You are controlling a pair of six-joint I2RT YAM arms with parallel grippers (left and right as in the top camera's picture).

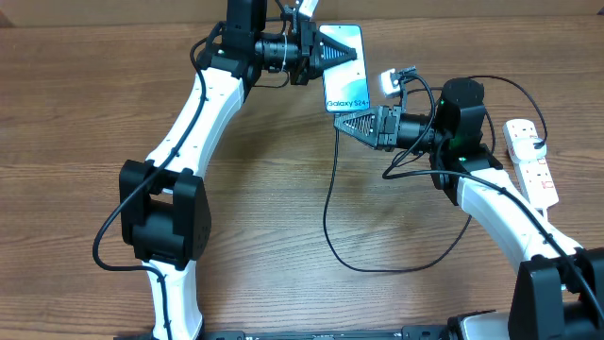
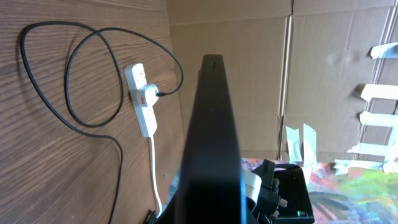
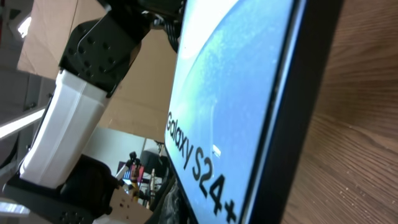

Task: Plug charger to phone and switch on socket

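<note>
The phone (image 1: 344, 85) has a lit cyan screen reading "Galaxy S24" and is held up off the wooden table at the far centre. My left gripper (image 1: 349, 57) is shut on its upper part; the left wrist view shows the phone (image 2: 211, 124) edge-on as a dark slab. My right gripper (image 1: 342, 121) is shut at the phone's bottom edge, where the end of the charger (image 1: 327, 203) meets its tip. The black cable loops down over the table and round to the right. The screen (image 3: 242, 81) takes up the middle of the right wrist view. The white socket (image 1: 530, 161) lies at the far right.
My right gripper's white wrist camera sits right of the phone. The left wrist view shows the socket (image 2: 142, 99) with the black cable (image 2: 81, 81) plugged in and looping, its white cord trailing off. Cardboard walls stand behind the table.
</note>
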